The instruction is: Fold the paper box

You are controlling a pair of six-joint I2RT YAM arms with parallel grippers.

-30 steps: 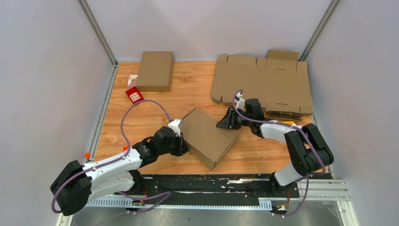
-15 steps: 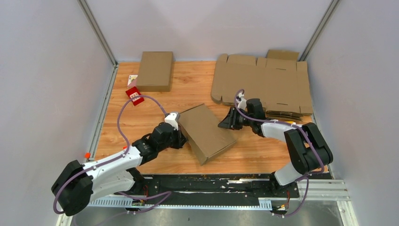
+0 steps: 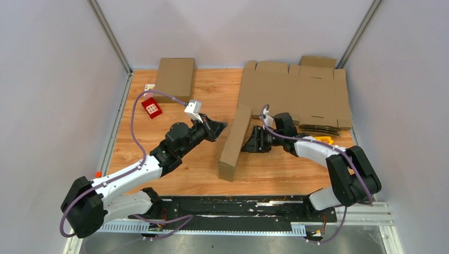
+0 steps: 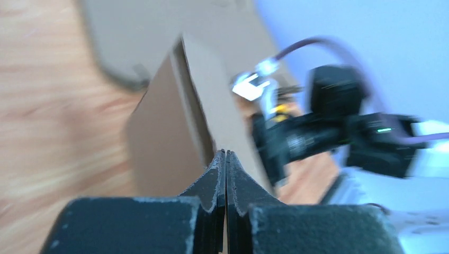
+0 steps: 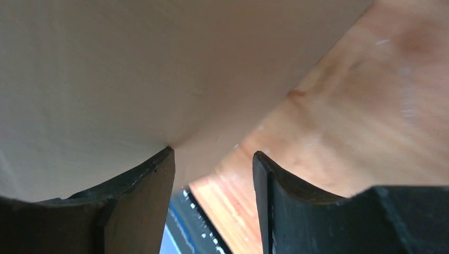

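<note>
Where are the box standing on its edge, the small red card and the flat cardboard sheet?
box (image 3: 235, 138): top external view, middle of its narrow upper face.
red card (image 3: 152, 108): top external view, centre of the card.
cardboard sheet (image 3: 296, 94): top external view, bare middle panel.

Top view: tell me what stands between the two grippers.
The cardboard box, standing on its edge, lies between the left gripper and the right gripper, as the top external view shows.

I look out over a wooden table (image 3: 214, 90). A closed brown cardboard box (image 3: 174, 79) sits at the table's far left corner. A small red card (image 3: 152, 109) lies near the table's left edge, and flat unfolded cardboard sheets (image 3: 296, 95) cover its far right corner.
</note>
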